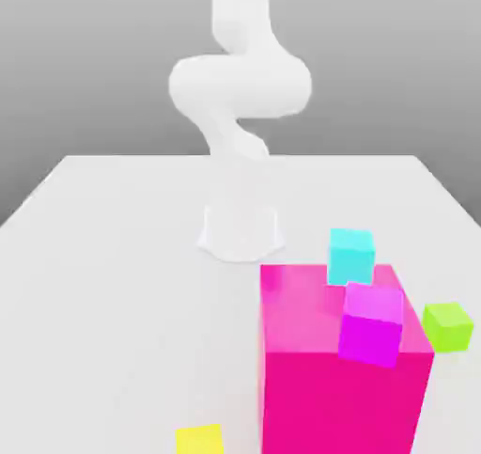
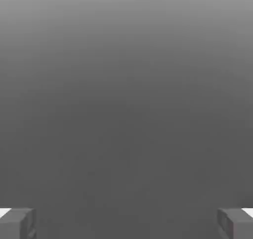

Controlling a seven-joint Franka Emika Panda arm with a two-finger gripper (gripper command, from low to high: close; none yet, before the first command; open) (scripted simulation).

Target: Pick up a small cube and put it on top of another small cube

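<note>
The gripper (image 2: 126, 223) is seen spread fully wide, its two grey block-shaped fingers (image 2: 17, 223) far apart with nothing between them. A smooth, matte magenta cube (image 1: 372, 325) and a cyan cube (image 1: 351, 256) are located on a large, glossy pink block (image 1: 310, 377). A green cube (image 1: 448, 326) and a yellow cube (image 1: 200, 439) rest on the flat white table (image 1: 113, 283).

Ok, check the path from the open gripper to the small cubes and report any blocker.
Gripper is open with nothing between its fingers. Big pink block sits directly under the magenta cube and cyan cube; green cube and yellow cube sit unobstructed.
</note>
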